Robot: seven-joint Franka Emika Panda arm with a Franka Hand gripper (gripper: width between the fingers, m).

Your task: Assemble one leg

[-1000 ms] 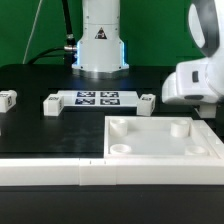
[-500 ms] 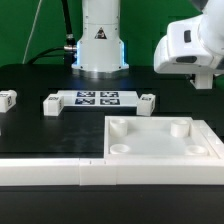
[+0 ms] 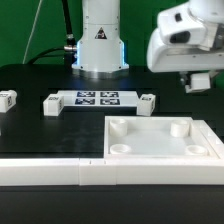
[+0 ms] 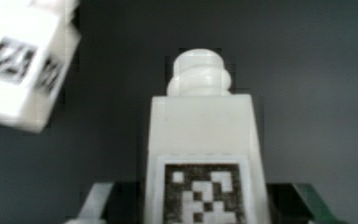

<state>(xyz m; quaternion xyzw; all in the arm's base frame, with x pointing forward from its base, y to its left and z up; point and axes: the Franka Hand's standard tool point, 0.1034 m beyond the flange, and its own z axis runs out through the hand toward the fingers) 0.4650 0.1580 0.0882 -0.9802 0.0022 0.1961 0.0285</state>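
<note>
**A:** Where is the gripper?

**B:** Exterior view first. The gripper [image 3: 198,86] hangs high over the end of the worktop [image 3: 40,125] on the exterior view's right. Below it, the square panel [image 3: 150,150] fills the near corner on that side. A second ago the gripper sat low, close to the surface by that edge. It has since risen and drifted toward the exterior view's left. From this view I can see a white block between its tips.

**A:** And the wrist view?

**B:** That settles it. The fingers [image 4: 108,203] are closed to the width of the leg [image 4: 201,130] and pinch it on both sides near its tagged end. I judge that the leg is lifted clear of the worktop, so the pick-up is done. Carrying it to one of the panel's corner sockets comes next.

**A:** How does the leg look?

**B:** It is a stubby white block with a black-and-white tag on its face and a rounded peg at its far end. Another tagged block [image 4: 25,60] lies apart from it on the dark surface.
</note>
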